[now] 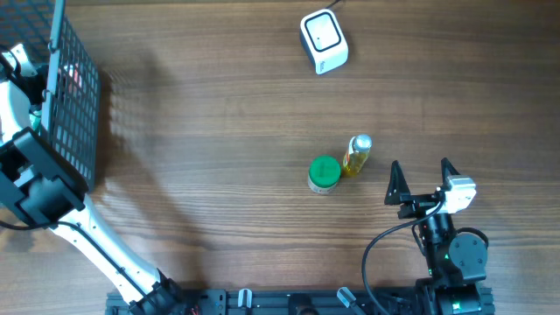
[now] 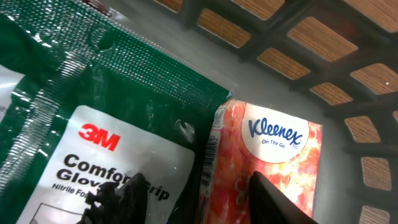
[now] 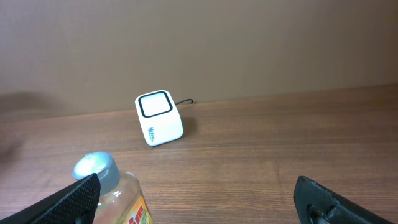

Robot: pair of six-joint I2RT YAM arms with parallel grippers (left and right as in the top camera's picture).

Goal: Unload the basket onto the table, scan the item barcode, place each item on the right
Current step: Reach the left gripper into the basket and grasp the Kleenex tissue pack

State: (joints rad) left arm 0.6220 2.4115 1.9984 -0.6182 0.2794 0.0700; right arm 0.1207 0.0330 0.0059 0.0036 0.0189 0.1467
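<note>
One Kleenex pack [image 2: 277,152], long axis alongside the glove packet [image 2: 93,118].

green-lidded jar [image 1: 325,173]; yellow bottle [image 1: 357,155], perhaps oil; wooden table [image 1: 219,131]

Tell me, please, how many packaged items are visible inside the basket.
2: a green 3M gloves pack at left, a Kleenex tissue pack beside it at right. Others may be hidden.

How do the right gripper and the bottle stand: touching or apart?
Apart. The overhead view shows a strip of bare table between the bottle and the nearest fingertip of the right gripper, whose jaws stand open.
</note>
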